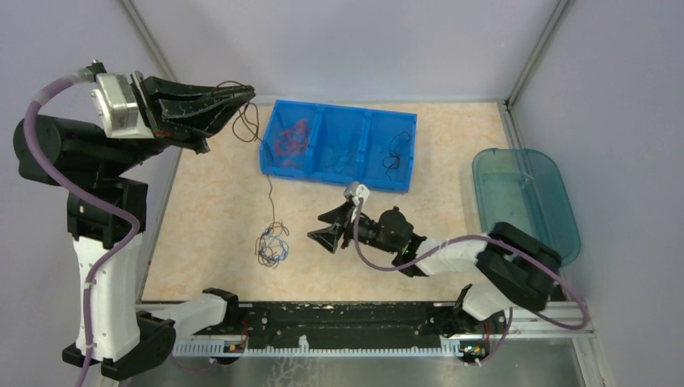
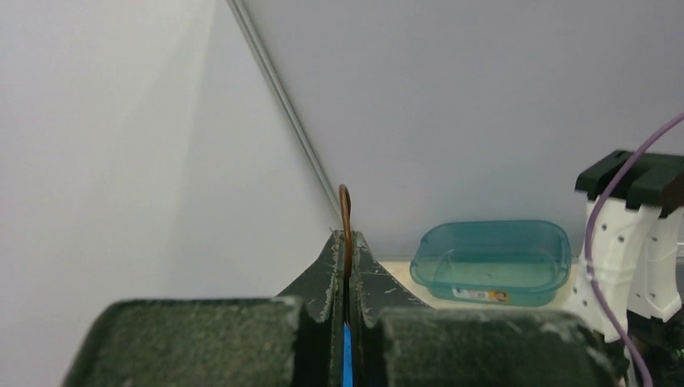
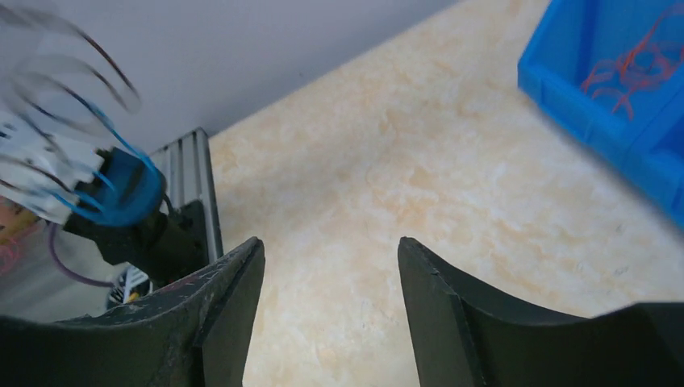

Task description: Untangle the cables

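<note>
Left gripper [image 1: 246, 97] raised high and closed tight on a brown cable [image 1: 270, 189]. In the left wrist view, a small loop of this cable standing out past the shut fingertips, and a thin blue strip [image 2: 347, 355] visible lower in the slit between the same fingers.

From the left gripper downward, the brown cable hanging thin and almost straight, with one loose curl just under the fingertips. At its lower end, far below this gripper, the clump of cables [image 1: 273, 245]: small curls in blue and dark colours. Lying on the desk [image 1: 218, 210] or hanging just above it: not possible to tell.

Right gripper [image 1: 319, 228] low over the desk, wide open, with nothing between its fingers [image 3: 230, 306]. Mouth of this gripper turned toward the clump, the clump near it but not touching, just in front and outside the gap. In the right wrist view, the clump blurred, up and to the left of the open fingers, only bare desk seen between them.

Beyond the right gripper, a blue tray [image 1: 323, 173] with three compartments. Red cables [image 1: 290, 139] in the compartment nearest to the left gripper, one dark cable [image 1: 395, 153] in the compartment at the other end. Behind the right gripper, beside its arm, a teal tub [image 1: 569, 214], well apart from the clump.
</note>
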Motion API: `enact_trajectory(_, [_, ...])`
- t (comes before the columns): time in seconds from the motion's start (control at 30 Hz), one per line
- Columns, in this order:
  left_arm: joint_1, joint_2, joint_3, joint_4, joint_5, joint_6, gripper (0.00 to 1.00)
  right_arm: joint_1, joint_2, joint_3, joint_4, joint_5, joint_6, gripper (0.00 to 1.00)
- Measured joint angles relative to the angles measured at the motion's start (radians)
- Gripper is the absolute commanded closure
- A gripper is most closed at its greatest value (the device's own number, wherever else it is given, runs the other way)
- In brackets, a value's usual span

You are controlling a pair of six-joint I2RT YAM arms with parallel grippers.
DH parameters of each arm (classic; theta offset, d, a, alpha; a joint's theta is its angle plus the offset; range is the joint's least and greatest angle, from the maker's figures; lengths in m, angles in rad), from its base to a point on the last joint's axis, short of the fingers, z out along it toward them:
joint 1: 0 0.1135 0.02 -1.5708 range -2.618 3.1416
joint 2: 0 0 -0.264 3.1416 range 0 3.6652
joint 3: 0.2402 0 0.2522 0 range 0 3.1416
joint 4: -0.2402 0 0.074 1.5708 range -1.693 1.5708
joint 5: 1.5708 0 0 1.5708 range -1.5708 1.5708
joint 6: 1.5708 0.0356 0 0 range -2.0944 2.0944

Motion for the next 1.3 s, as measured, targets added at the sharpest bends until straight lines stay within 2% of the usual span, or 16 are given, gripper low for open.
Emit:
enact_trajectory(0.23, [0.0, -0.059, -0.161, -0.021, 0.031, 0.013, 1.0, 0.0, -0.36, 0.061, -0.171, -0.014, -0.087, 0.21])
enact_trajectory(0.3, [0.0, -0.06, -0.185, -0.023, 0.047, 0.003, 1.0, 0.0, -0.394, 0.098, -0.192, -0.035, -0.104, 0.17])
enact_trajectory(0.43, [0.0, -0.057, -0.212, -0.025, 0.078, -0.03, 1.0, 0.001, -0.375, 0.19, -0.233, -0.087, -0.135, 0.17])
enact_trajectory(0.6, [0.0, -0.058, -0.212, -0.006, 0.109, -0.075, 1.0, 0.0, -0.275, 0.307, -0.265, -0.095, -0.195, 0.22])
enact_trajectory(0.67, [0.0, -0.057, -0.212, 0.003, 0.117, -0.092, 1.0, 0.0, -0.23, 0.343, -0.271, -0.092, -0.214, 0.27])
enact_trajectory(0.73, [0.0, -0.057, -0.212, 0.012, 0.126, -0.105, 1.0, -0.004, -0.185, 0.372, -0.278, -0.09, -0.226, 0.36])
enact_trajectory(0.83, [0.0, -0.056, -0.212, 0.023, 0.133, -0.121, 1.0, -0.016, -0.139, 0.39, -0.279, -0.098, -0.228, 0.55])
enact_trajectory(0.87, [0.0, -0.056, -0.212, 0.025, 0.134, -0.123, 1.0, -0.02, -0.129, 0.391, -0.279, -0.102, -0.224, 0.59])
enact_trajectory(1.3, [0.0, -0.021, -0.148, 0.066, 0.137, -0.197, 1.0, -0.016, 0.04, 0.376, -0.181, -0.106, -0.165, 0.62])
